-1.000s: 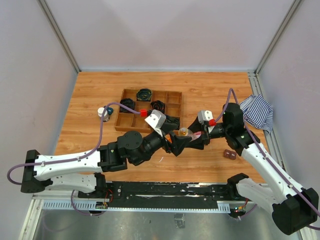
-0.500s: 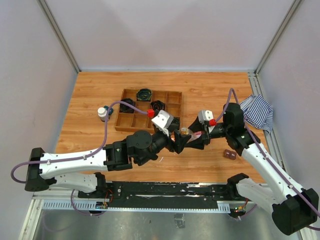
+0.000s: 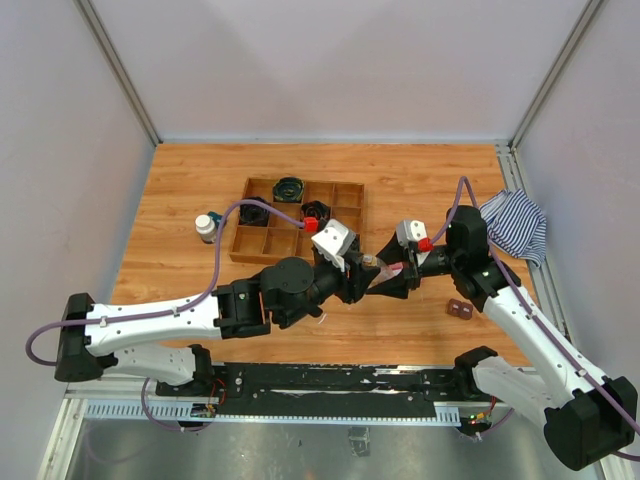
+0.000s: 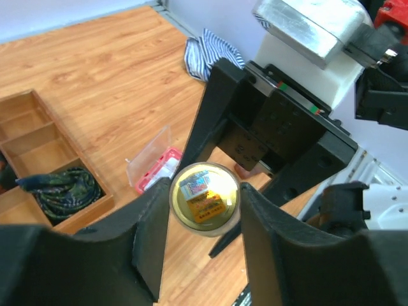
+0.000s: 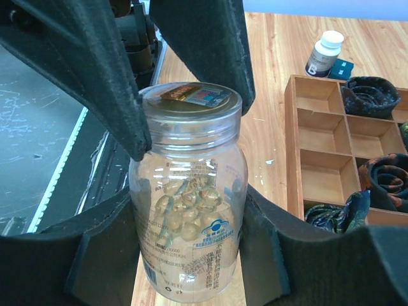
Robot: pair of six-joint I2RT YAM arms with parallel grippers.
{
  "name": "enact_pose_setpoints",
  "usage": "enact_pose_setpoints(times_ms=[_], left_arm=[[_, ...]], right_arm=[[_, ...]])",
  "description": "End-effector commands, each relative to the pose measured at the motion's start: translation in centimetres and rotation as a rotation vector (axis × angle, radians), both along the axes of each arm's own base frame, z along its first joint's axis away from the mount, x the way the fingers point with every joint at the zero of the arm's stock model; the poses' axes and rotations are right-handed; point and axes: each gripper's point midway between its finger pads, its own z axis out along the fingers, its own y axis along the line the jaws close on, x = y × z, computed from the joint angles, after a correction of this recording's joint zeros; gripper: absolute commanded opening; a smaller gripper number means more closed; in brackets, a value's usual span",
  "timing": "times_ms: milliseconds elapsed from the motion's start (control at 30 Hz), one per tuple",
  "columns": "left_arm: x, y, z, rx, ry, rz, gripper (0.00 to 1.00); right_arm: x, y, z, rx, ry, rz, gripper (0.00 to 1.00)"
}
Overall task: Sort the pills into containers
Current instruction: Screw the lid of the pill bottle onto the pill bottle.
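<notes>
White-capped and dark-labelled, the bottle (image 3: 205,227) stood on the table at the far left, just beside the tray (image 3: 348,196) and untouched. The tray held black coils (image 3: 290,187) in some compartments and no pills that I could make out.

Right of the tray, the left gripper (image 4: 204,199) reached across to the middle of the table. Its two fingers were closing on opposite sides of the gold lid (image 5: 191,95), as far as the wrist views showed. The vial (image 5: 191,274) hung in the air between the two arms, lid on, with pale pills (image 5: 185,204) heaped inside it.

Below it on the table lay the pink box (image 4: 155,167), its clear flap apparently raised. What it held was too small to tell.

The right gripper (image 5: 189,223) gripped the vial by its body, one finger on each side. Farther right a small block (image 3: 460,309) and a striped cloth (image 3: 515,225) lay well apart from the work.

By my reading the sorting had hardly begun. The step in hand looked like taking the lid off, and every pill I could see remained to be shared out among the containers.
</notes>
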Motion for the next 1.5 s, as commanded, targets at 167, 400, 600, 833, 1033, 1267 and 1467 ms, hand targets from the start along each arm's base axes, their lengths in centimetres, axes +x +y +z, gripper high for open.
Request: enact_pose_setpoints(times_ms=[167,400,600,833,1033,1267,1467], left_arm=[[-0.2,-0.6,1.1,-0.015,-0.001,-0.126,0.19],[-2.5,-0.6,-0.6,0.101,-0.206,-0.466,0.09],[-2.3,0.2,-1.6,0.277,-0.431,-0.590,0.05],[-0.9,1.7,1.8,0.230,-0.544,-0.573,0.46],[-2.1,3.7,5.5,0.013,-0.526,-0.487,0.99],[-2.7,5.3,5.9,-0.266,-0.236,-0.399,0.98],[0.6,5.6,3.6,-0.243,0.026,-0.137,0.77]], right_arm=[[-0.1,-0.2,1.5,0.025,-0.038,0.008,0.01],[-0.1,-0.2,1.6,0.027,-0.037,0.009,0.01],[0.0,-0.2,1.5,0.025,-0.035,0.007,0.01],[0.0,-0.2,1.5,0.024,-0.032,0.008,0.01],[-0.1,-0.2,1.6,0.026,-0.039,0.008,0.01],[-0.2,-0.2,1.7,0.029,-0.041,0.012,0.01],[-0.1,-0.2,1.6,0.027,-0.040,0.010,0.01]])
